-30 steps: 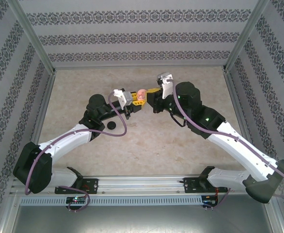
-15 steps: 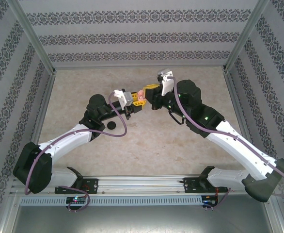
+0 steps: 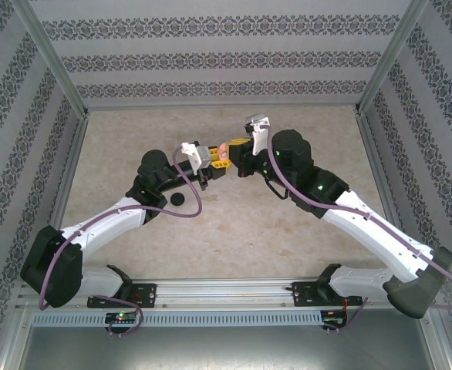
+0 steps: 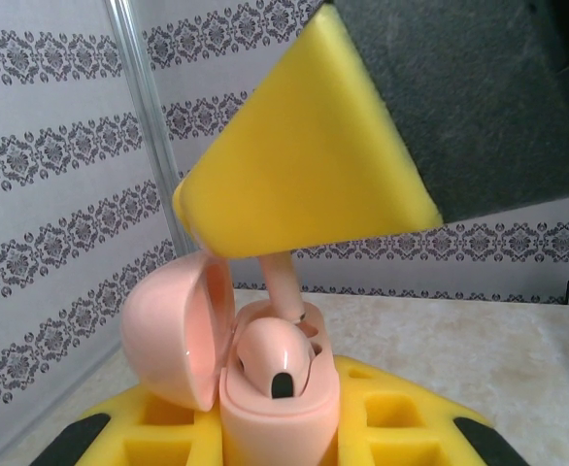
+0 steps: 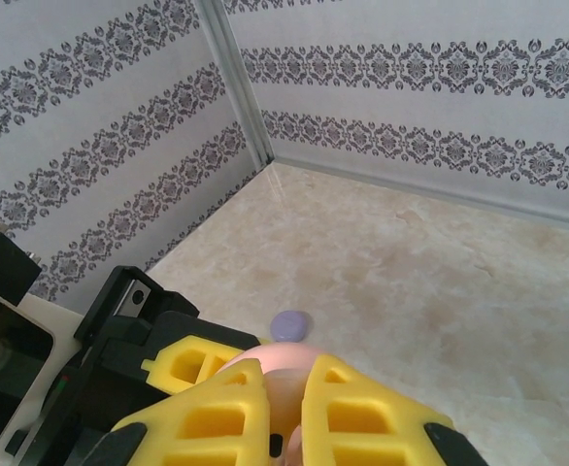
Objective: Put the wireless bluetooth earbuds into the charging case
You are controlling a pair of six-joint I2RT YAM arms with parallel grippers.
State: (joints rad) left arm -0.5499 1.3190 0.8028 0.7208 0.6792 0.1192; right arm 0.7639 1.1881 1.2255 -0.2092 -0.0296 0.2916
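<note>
Nearest the arm bases, a small black round case lies on the table, at about seven o'clock from the left gripper and apart from it. The left gripper's yellow fingers are clamped on the base of the pink charging case, held upright above the table. Its lid is swung open toward nine o'clock in the left wrist view. One pink earbud sits in the nearer socket. Just behind it, the stem of a second pink earbud points down into the farther socket. Its top is pinched in the right gripper, which meets the left from about two o'clock. Beyond the right gripper's fingers, at twelve o'clock, a small light purple piece rests on the table.
</note>
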